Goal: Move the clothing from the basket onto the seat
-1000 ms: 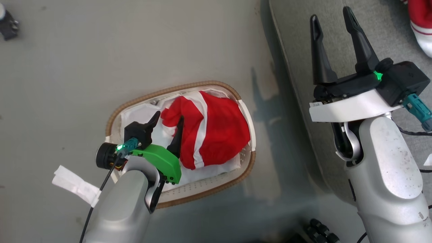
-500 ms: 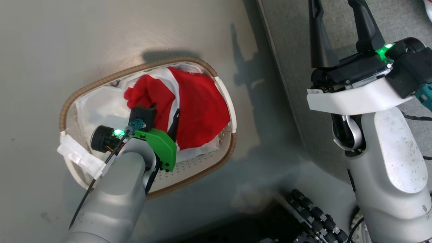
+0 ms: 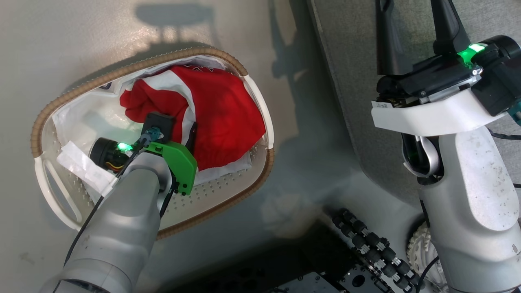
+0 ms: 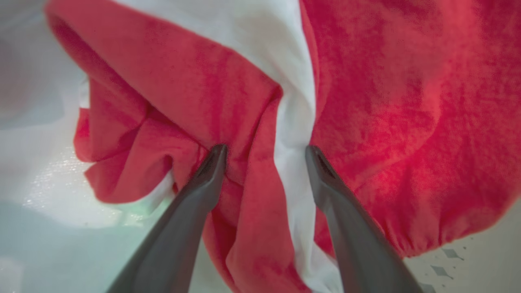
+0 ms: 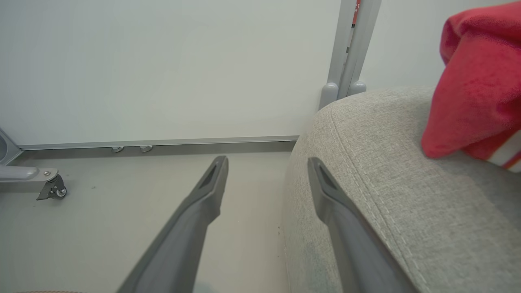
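The clothing (image 3: 220,114), bright red with white stripes, lies heaped in the right half of the basket (image 3: 122,69), an oval white tub with a brown woven rim. My left gripper (image 3: 175,124) reaches down into the heap. In the left wrist view it (image 4: 265,149) is open, its tips pressed into the clothing (image 4: 386,101) with a red fold and a white stripe between them. My right gripper (image 3: 415,16) stands open and empty above the grey seat (image 3: 354,61). In the right wrist view it (image 5: 266,162) straddles the rounded edge of the seat (image 5: 407,195), where another red garment (image 5: 472,81) lies.
A white liner (image 3: 89,118) covers the basket's left half. My base with black rollers (image 3: 366,244) sits below, between basket and seat. In the right wrist view a white wall panel, a grey post (image 5: 350,49) and a caster (image 5: 53,189) stand beyond the bare floor.
The head camera has shifted, so the basket looks larger and further left. My left gripper has sunk deeper into the red clothing. The right gripper stays open over the seat.
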Controlling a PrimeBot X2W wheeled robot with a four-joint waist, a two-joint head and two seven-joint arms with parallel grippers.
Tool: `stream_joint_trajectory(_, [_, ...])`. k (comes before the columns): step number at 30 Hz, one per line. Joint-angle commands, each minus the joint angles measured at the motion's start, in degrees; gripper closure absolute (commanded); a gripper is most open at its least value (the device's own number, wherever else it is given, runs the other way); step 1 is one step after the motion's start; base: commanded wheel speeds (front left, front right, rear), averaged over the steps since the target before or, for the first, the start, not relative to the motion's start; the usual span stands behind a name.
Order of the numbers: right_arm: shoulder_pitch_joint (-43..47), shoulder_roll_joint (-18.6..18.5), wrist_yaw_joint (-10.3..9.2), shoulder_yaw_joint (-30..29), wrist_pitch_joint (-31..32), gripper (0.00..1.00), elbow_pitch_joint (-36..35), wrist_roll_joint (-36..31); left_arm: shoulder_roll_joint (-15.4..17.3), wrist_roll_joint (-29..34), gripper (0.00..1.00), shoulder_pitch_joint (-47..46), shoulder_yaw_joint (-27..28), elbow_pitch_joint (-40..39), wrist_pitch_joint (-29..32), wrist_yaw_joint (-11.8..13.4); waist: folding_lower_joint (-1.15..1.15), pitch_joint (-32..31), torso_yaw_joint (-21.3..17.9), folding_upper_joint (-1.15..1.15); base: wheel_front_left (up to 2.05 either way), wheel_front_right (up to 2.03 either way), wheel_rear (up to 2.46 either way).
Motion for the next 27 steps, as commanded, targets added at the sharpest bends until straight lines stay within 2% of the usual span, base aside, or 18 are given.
stream_joint_trajectory(1, [-0.4,-0.1,-0.08,-0.2,-0.1,0.0,-0.2,-0.3,0.3,-0.1,0.0,-1.2,-0.4,0.2,0.2,-0.1,-0.01,0.5,0.0,0.0,0.0,0.0,0.0])
stream_joint_trajectory(7, [-0.7,-0.1,-0.08,0.2,-0.1,0.0,-0.2,-0.2,-0.3,-1.8,0.0,-0.8,-3.9,-0.9,1.8,-0.2,-0.01,0.7,-0.1,0.0,0.0,0.0,0.0])
stream_joint_trajectory(8, [-0.7,-0.1,-0.08,0.3,-0.1,0.0,-0.1,-0.2,-0.4,-2.4,0.31,-0.3,-5.2,-1.5,2.7,-0.2,-0.01,0.6,-0.1,0.0,0.0,0.0,0.0])
stream_joint_trajectory(9, [-0.7,-0.1,-0.08,0.3,-0.1,0.0,0.0,-0.2,-0.4,-2.8,0.68,-0.1,-6.2,-2.0,3.1,-0.2,-0.01,0.5,-0.2,0.0,0.0,0.0,0.0])
stream_joint_trajectory(10, [-0.7,-0.1,-0.08,0.2,-0.1,0.0,0.1,-0.2,-0.4,-3.6,1.0,0.2,-7.4,-2.6,3.8,-0.2,-0.01,0.5,-0.2,0.0,0.0,0.0,0.0])
stream_joint_trajectory(14, [-0.8,-0.1,-0.08,0.0,-0.1,0.0,0.5,0.0,-0.2,-6.6,1.0,0.4,-10.3,-3.6,4.7,-0.2,-0.01,0.0,-0.2,0.0,0.0,0.0,0.0])
stream_joint_trajectory(19, [-0.4,-0.1,-0.08,-0.4,-0.1,0.0,1.2,-0.1,0.6,-10.1,1.0,1.4,-13.3,-5.3,3.0,-0.2,-0.01,-2.1,0.3,0.0,0.0,0.0,0.0])
stream_joint_trajectory(27, [2.1,-0.1,-0.08,-0.5,-0.1,0.0,3.7,-1.3,0.8,-15.4,1.0,4.0,-16.1,-8.9,0.0,-0.2,-0.01,-9.8,2.9,0.0,0.0,0.0,0.0])
